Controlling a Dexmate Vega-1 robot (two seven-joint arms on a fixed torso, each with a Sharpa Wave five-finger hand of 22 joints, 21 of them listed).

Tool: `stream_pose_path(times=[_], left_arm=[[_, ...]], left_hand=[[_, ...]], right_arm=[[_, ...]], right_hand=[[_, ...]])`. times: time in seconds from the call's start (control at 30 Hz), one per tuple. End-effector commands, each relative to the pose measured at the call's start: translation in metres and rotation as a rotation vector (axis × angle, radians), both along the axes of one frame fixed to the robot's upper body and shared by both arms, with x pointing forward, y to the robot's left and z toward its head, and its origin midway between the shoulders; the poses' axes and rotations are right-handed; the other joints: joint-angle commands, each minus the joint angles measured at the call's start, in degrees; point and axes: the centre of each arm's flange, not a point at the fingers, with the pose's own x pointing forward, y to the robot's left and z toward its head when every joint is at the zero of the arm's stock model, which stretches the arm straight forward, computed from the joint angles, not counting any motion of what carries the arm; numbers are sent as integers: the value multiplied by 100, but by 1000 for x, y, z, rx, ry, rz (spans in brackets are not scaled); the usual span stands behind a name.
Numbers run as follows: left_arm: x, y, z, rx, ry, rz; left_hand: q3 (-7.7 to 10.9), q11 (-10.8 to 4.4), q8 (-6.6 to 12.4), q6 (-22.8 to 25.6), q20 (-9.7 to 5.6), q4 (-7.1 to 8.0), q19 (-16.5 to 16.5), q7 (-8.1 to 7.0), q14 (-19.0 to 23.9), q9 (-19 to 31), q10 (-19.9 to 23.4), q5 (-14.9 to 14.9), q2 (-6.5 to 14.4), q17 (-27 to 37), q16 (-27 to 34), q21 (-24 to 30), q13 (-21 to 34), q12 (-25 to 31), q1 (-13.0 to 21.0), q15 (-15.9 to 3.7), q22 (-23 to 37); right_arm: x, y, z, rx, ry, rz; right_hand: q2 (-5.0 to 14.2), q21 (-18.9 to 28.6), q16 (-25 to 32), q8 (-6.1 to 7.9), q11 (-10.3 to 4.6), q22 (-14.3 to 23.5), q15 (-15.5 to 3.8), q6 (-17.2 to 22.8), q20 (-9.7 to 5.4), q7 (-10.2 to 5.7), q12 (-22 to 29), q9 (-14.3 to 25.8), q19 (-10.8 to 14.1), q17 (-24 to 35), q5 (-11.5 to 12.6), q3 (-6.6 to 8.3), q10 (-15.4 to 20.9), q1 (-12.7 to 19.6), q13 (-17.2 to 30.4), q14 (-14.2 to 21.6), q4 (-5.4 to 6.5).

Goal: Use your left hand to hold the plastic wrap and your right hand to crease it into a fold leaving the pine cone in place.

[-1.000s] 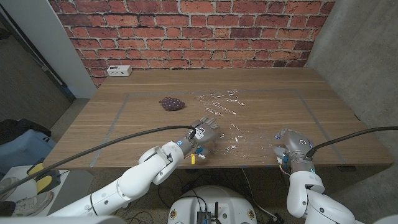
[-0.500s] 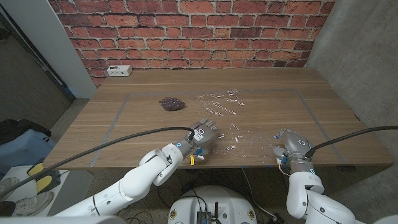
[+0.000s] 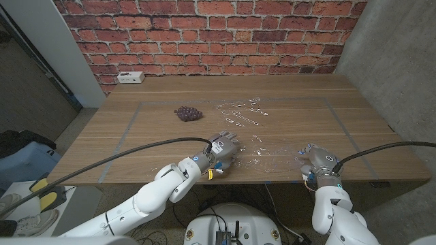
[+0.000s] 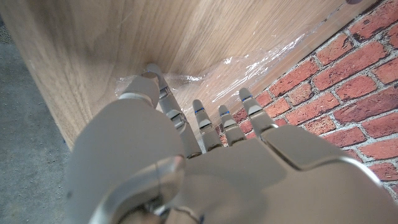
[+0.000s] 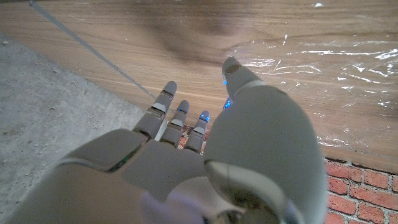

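The plastic wrap (image 3: 253, 133) is laid out on the wooden counter (image 3: 157, 136) as a clear crinkled sheet running from the far middle toward the near edge; the pine cone (image 3: 188, 113) sits just beside its far-left corner, and whether that corner is touched or pinned by it cannot be told from the head view. The left hand (image 3: 223, 148) is set at the sheet's near-left edge, with fingers (image 4: 200, 115) spread apart and extended over the film in the left wrist view; actual pressing contact cannot be confirmed. The right hand (image 3: 317, 160) is placed at the near-right edge of the sheet, fingers (image 5: 179, 114) extended and apart, thumb reaching toward the film, nothing held. Judged state: hold not yet firm, crease not yet started. Main risks: thin film is expected to slide on the smooth wood if the left hand's pressure is light, so the whole sheet would be dragged instead of folded. Any drag toward the right hand could pull the far-left corner and shift or roll the pine cone, which must be left in place. Film is also likely to cling to the fingers and be lifted on withdrawal, undoing the crease. Existing wrinkles could make the fold line wander. With both hands near the counter's near edge, film could be pushed off the edge if the sweep is aimed toward the robot.
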Motion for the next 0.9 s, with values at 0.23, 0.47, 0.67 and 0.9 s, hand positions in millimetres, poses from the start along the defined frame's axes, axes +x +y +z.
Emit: stream_pose_path(times=[0.23,0.47,0.67,0.9], left_arm=[[0,-1,1,-43,-15,-23],[-1,-1,3,-55,-8,-34],[-2,1,6,-62,-10,-33],[-2,3,7,-70,-3,-35]], left_hand=[[-29,5,-24,2,-17,32,62,156,104,61,135,-28,101,20,15,-24,20,24,128,-193,27],[-41,28,-32,4,-24,38,67,200,117,78,167,-29,145,20,8,-31,24,18,147,-198,29],[-53,35,-38,4,-25,37,70,238,126,88,190,-28,162,19,3,-37,26,15,162,-199,30],[-73,27,-33,34,-24,31,74,309,135,107,213,-24,182,17,-7,-47,28,2,187,-202,30]], right_arm=[[10,-5,-12,-23,-28,6],[17,-5,-18,-7,-46,31],[24,-4,-21,-31,-28,17],[32,-6,-24,-70,-31,-21]], right_hand=[[-3,-4,103,360,-94,19,-674,805,-13,5,121,102,51,48,6,-194,258,196,7,187,18],[-28,3,136,364,-99,19,-707,798,-23,-4,123,103,76,58,14,-248,293,254,5,237,8],[-51,-3,137,365,-118,19,-719,795,-28,-19,117,101,65,59,24,-276,288,290,4,230,0],[7,3,182,414,-190,21,-792,915,-79,-2,145,98,85,77,42,-292,387,390,3,300,7]])
